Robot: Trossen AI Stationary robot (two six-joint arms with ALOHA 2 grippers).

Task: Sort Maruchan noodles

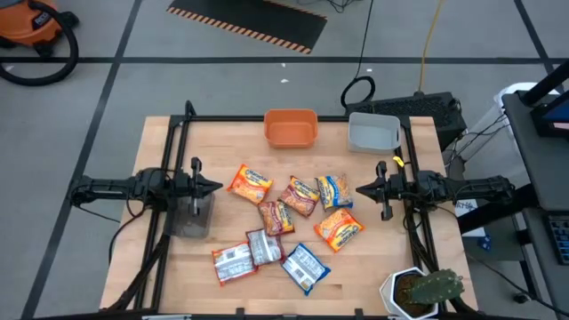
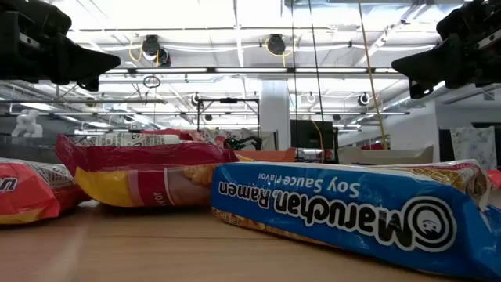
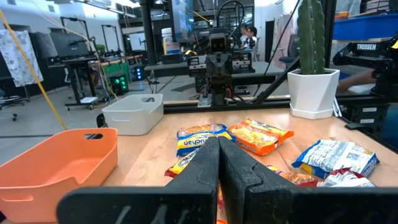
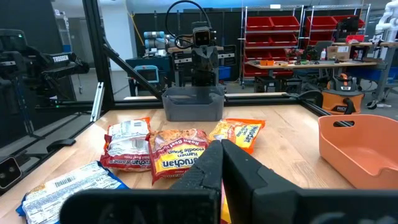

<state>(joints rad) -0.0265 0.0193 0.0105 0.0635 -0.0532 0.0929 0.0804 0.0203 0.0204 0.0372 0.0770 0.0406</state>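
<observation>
Several Maruchan noodle packets lie flat in a loose cluster at the table's middle. There are orange ones (image 1: 250, 183) (image 1: 339, 228), a yellow-blue one (image 1: 334, 190), two dark red-brown ones (image 1: 276, 216), silver-red ones (image 1: 234, 262) and a blue-white one (image 1: 305, 267), which fills the low view (image 2: 352, 207). My left gripper (image 1: 215, 187) (image 3: 219, 158) hovers shut above the table, left of the cluster. My right gripper (image 1: 360, 188) (image 4: 221, 162) hovers shut to the right of it. Both point inward at the packets and hold nothing.
An orange bin (image 1: 291, 127) and a grey bin (image 1: 372, 132) stand at the far edge. A clear bin (image 1: 191, 216) sits under the left arm. A potted cactus (image 1: 427, 289) stands at the near right corner. Bare wood lies between packets and bins.
</observation>
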